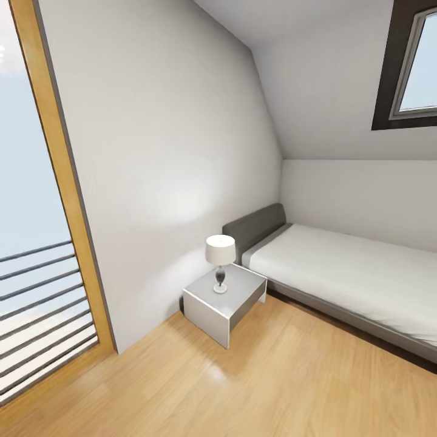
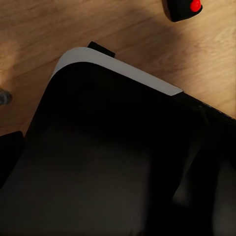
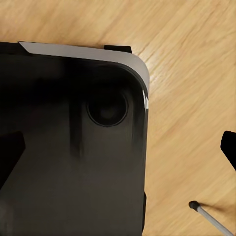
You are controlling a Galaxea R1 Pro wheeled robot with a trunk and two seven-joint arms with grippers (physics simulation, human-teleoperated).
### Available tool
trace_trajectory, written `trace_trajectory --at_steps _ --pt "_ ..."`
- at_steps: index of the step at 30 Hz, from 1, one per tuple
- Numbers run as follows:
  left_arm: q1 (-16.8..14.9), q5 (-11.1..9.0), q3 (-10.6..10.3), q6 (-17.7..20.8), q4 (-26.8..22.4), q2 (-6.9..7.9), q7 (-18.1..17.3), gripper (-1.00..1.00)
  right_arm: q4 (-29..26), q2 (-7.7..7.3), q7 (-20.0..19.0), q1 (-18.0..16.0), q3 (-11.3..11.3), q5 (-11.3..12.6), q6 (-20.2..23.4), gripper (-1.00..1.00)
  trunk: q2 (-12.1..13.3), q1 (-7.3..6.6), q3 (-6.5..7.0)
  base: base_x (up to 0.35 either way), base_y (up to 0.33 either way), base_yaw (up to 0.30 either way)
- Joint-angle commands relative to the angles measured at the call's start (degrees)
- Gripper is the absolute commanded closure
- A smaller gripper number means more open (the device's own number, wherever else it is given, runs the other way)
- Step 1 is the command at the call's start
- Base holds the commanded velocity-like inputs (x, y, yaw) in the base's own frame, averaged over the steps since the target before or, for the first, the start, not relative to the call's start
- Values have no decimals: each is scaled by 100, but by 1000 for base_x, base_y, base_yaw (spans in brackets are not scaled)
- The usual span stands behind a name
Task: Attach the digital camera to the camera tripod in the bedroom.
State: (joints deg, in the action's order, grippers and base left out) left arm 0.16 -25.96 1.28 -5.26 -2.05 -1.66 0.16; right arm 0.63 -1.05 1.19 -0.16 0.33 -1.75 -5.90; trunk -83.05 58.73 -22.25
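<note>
Floor (image 1: 255, 388): light wood grain
Walls (image 1: 164, 152): white
Headboard (image 1: 255, 227): grey
Mattress (image 1: 358, 273): white
Nightstand (image 1: 209, 309): pale grey
Lampshade (image 1: 220, 249): white
Door frame (image 1: 57, 152): golden wood

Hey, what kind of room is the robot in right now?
A bedroom, most likely an attic one: a low bed with a grey headboard stands against the wall, a white nightstand beside it carries a small lamp, and the ceiling slopes above a wood floor.

— Where's the camera?
— My left wrist sees a small black boxy digital camera (image 2: 181, 9) with a red button, lying on the wood floor, cut off by the frame edge.
— And the tripod?
— My right wrist shows one slim silver leg, black-footed, of the camera tripod (image 3: 209, 218), its foot on the floor.
— The room?
— A white-walled, light-wood-floored bedroom (image 1: 273, 376).
</note>
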Motion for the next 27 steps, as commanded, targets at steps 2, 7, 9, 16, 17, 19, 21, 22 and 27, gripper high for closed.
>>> trace_trajectory --at_steps 2,7,9,16,17,19,21,22,27 --pt "2 -13 12 -10 -6 -1 2 -100 7 0 12 -2 2 -19 -26 -100 -2 0 -4 0 3 0" --pt "1 -14 12 -10 -6 -1 2 -100 7 0 12 -2 2 -19 -26 -100 -2 0 -4 0 1 0" --pt "1 -14 12 -10 -6 -1 2 -100 7 0 12 -2 2 -19 -26 -100 -2 0 -4 0 0 0" --pt "1 -14 13 -10 -6 -1 2 -100 7 0 12 -2 2 -19 -26 -100 -2 0 -4 0 0 0" --pt "1 -14 13 -10 -6 -1 2 -100 7 0 12 -2 2 -19 -26 -100 -2 0 -4 0 0 0" --pt "1 -14 13 -10 -6 -1 2 -100 7 0 12 -2 2 -19 -26 -100 -2 0 -4 0 0 0" --pt "2 -14 13 -10 -6 -1 2 -100 7 0 12 -2 2 -19 -26 -100 -2 0 -4 0 0 0" --pt "2 -14 13 -10 -6 -1 2 -100 7 0 12 -2 2 -19 -26 -100 -2 0 -4 0 0 0" --pt "-28 -35 57 -76 8 60 28 -100 7 -43 26 -1 14 -66 -83 -100 -3 0 -4 0 0 0"
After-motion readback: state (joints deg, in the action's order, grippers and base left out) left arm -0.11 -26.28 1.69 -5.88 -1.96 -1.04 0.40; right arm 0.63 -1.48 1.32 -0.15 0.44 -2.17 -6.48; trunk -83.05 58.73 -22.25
